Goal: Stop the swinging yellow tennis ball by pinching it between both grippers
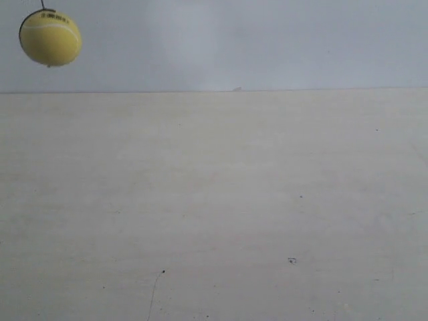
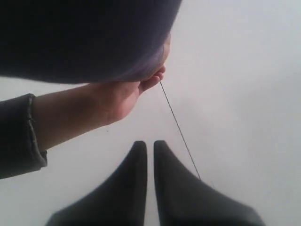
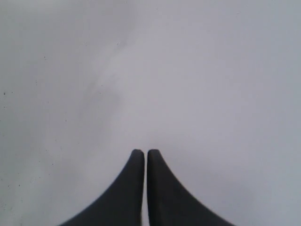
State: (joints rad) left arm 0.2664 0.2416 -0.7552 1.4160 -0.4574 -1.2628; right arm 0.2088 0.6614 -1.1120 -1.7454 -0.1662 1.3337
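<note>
Cream table speckled | pale wall behind | yellow tennis ball aloft

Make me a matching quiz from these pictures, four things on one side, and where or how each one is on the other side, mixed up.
Things:
1. yellow tennis ball
2. person's hand
3. left gripper
4. string

States:
A. jaws nearly closed, holding nothing
B. thin dark line passing beside the gripper
C. hangs in the air at the exterior view's upper left
D. meets one end of the string

Pairs: 1-C, 2-D, 3-A, 4-B
</note>
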